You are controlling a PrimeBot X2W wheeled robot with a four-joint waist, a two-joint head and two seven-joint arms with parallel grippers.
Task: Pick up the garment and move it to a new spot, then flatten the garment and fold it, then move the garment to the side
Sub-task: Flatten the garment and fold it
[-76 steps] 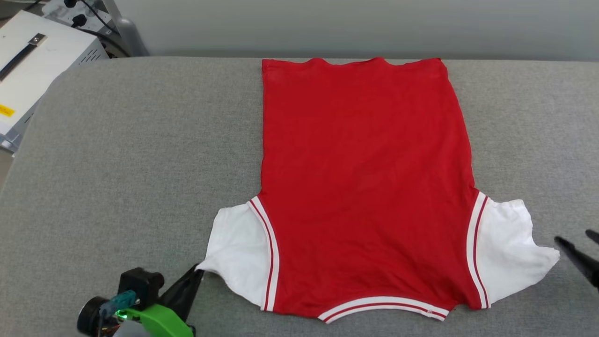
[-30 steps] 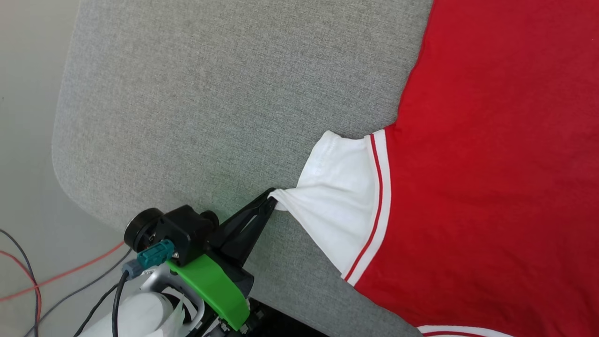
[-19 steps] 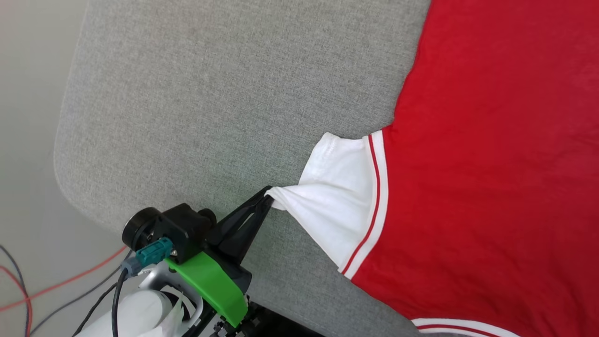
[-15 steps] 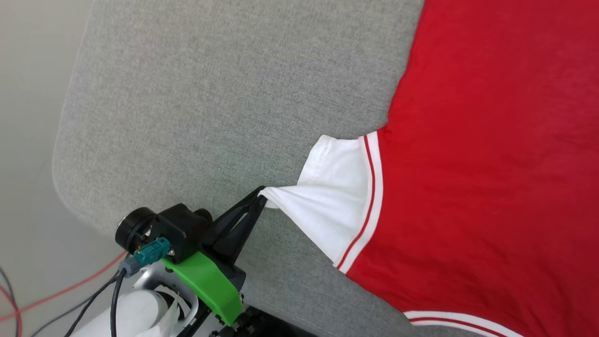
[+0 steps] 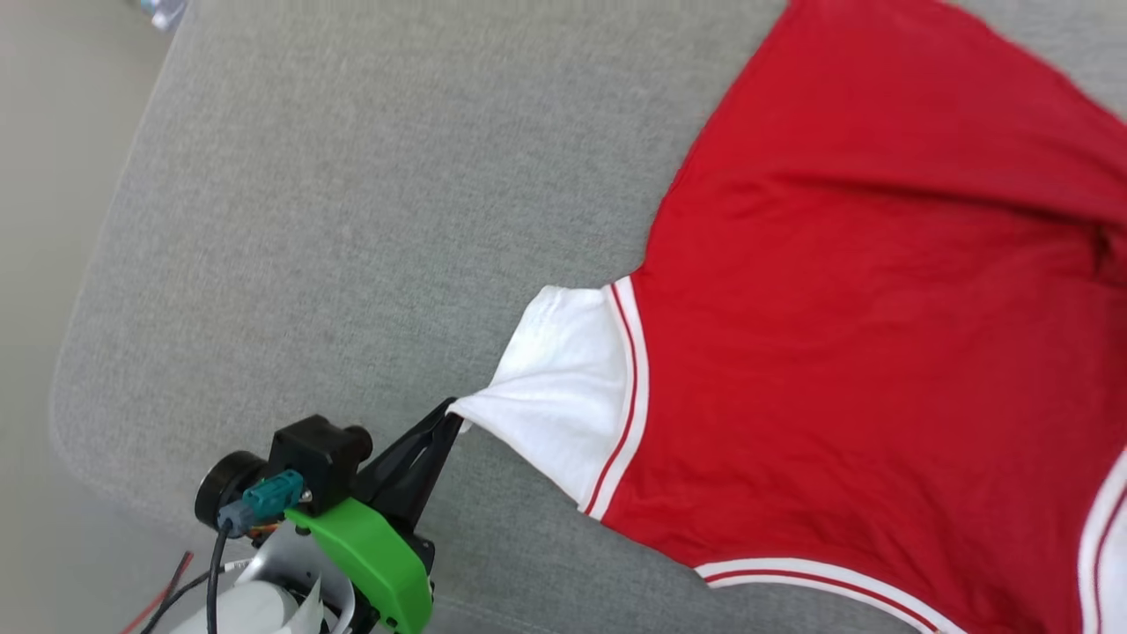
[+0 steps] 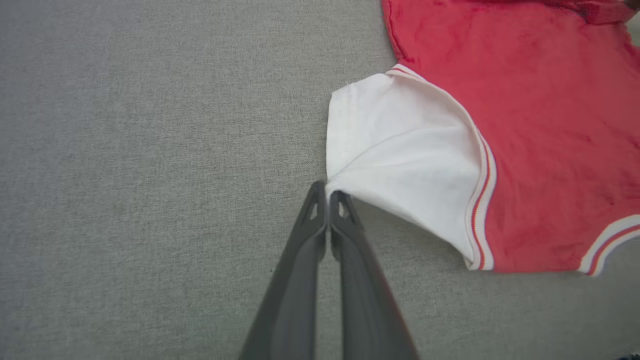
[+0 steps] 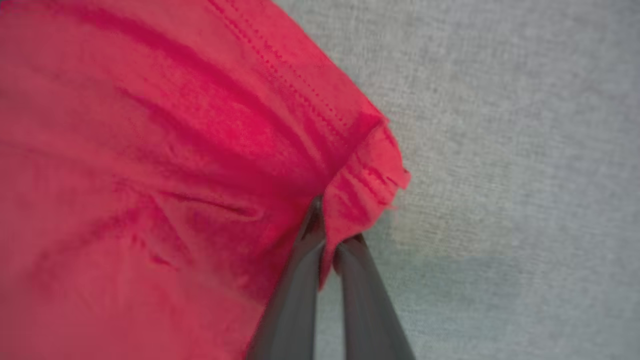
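PLACE: looking like a robotics lab or test room | CUES: seeing a grey cloth-padded tabletop [image 5: 308, 220] with a rounded corner, standing over a bare pale floor [image 5: 35, 264] | seeing a loose red cable [image 5: 173, 574] trailing across that floor

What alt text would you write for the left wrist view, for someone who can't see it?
The left claw is shut on the corner of a white sleeve, which is drawn to a point. The sleeve belongs to the red garment, which lies spread at the upper right on a grey fabric surface.
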